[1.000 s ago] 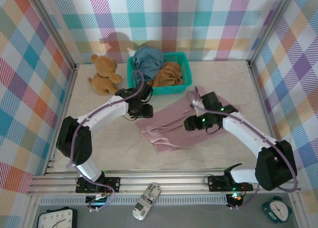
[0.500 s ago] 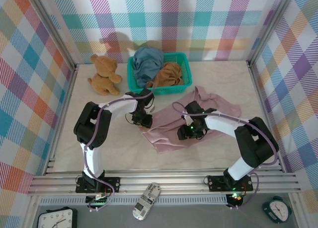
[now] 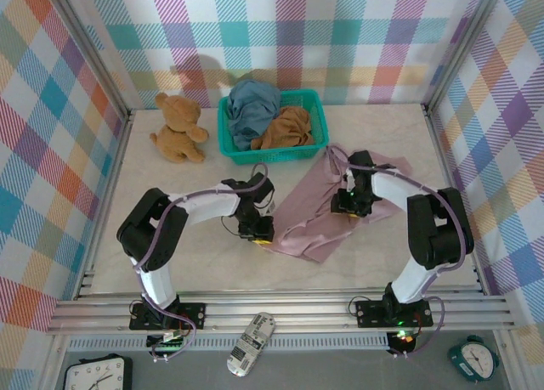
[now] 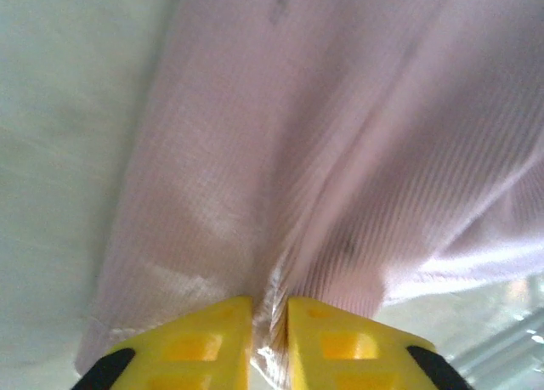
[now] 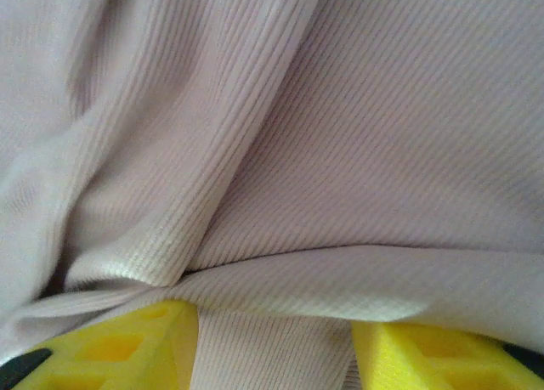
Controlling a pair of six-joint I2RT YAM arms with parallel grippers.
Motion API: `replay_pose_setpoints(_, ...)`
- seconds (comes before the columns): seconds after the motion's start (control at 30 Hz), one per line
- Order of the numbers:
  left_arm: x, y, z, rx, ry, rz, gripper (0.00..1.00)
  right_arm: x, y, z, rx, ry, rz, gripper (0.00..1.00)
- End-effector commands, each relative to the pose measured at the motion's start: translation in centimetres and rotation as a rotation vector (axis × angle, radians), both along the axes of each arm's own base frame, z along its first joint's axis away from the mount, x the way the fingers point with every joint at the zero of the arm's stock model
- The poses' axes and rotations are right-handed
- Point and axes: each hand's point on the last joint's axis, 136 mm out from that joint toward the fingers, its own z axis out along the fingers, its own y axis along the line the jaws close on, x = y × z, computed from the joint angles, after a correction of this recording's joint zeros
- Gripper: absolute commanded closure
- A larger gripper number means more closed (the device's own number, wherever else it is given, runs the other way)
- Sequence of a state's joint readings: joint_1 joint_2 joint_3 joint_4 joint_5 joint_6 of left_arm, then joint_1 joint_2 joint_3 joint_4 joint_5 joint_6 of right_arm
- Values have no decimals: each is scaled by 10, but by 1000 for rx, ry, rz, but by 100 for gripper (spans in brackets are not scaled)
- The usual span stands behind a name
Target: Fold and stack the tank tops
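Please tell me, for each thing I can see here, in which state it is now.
pink tank top: on the table, rumpled, not neatly folded
blue tank top: crumpled in the basket
brown tank top: crumpled in the basket
basket: upright, holding two tops
teddy bear: on the table, left of the basket
left gripper: shut on the pink tank top
right gripper: open, pink cloth between its fingers

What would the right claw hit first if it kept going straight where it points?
The pink tank top: its ribbed cloth lies directly ahead, between the open fingers of the right claw. The table is probably just beneath, though hidden there.
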State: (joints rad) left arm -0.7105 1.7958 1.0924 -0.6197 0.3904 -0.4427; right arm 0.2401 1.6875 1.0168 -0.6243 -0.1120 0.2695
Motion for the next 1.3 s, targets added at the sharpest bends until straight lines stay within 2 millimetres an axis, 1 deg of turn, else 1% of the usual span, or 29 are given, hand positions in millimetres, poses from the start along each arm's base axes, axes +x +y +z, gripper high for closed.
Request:
replay_pose_setpoints(0.0, 4, -16, 20, -69, 5, 95, 76, -3, -4, 27, -8, -49, 54, 48)
replay_pose_setpoints(0.07, 11, -10, 27, -32, -41, 67, 75, -13, 4, 46, 2, -98, 54, 48)
replay_pose_setpoints(0.1, 15, -4, 30, 0, -61, 57, 73, -24, 8, 54, 2, -113, 52, 48)
replay_pose_setpoints(0.13, 18, 0, 32, 23, -80, 35, 71, -36, 10, 59, -1, -113, 39, 48)
replay_pose_setpoints(0.2, 22, 5, 35, 48, -101, 3, 67, -60, 17, 62, 23, -100, 18, 48)
replay_pose_setpoints(0.3, 24, 9, 36, 82, -117, -48, 56, -98, 38, 50, 9, -94, 95, 49)
replay_pose_setpoints(0.33, 25, 10, 35, 91, -121, -66, 55, -109, 43, 45, 9, -81, 113, 49)
replay_pose_setpoints(0.43, 26, 2, 38, 66, -111, -95, 53, -127, 55, 34, 21, -98, 125, 49)
replay_pose_setpoints(0.5, 22, -3, 35, 44, -79, -105, 53, -137, 62, 21, 18, -89, 138, 50)
replay_pose_setpoints(0.57, 16, -3, 30, 51, -48, -117, 54, -145, 69, 7, 6, -77, 156, 50)
replay_pose_setpoints(0.6, 14, -2, 30, 52, -42, -124, 54, -146, 75, 3, 2, -81, 162, 50)
replay_pose_setpoints(0.67, 10, -3, 32, 47, -30, -127, 54, -146, 77, -3, -25, -86, 155, 52)
replay_pose_setpoints(0.77, 4, 1, 27, 63, -6, -132, 54, -148, 77, -14, -65, -68, 135, 56)
replay_pose_setpoints(0.87, 1, 5, 26, 70, -7, -133, 54, -154, 76, -26, -133, -29, 144, 57)
replay_pose_setpoints(0.93, -1, 4, 29, 61, -1, -133, 54, -159, 74, -32, -172, 8, 134, 62)
replay_pose_setpoints(1.0, -4, 3, 32, 51, -7, -137, 54, -160, 68, -26, -214, 3, 122, 72)
replay_pose_setpoints(1.1, -11, 0, 26, 38, 6, -148, 55, -161, 53, -8, -248, -37, 93, 85)
replay_pose_setpoints(1.17, -13, -4, 24, 33, 12, -158, 57, -161, 48, 0, -242, -58, 82, 89)
replay_pose_setpoints(1.27, -15, -11, 21, 24, 6, -167, 57, -164, 40, 7, -267, -58, 86, 92)
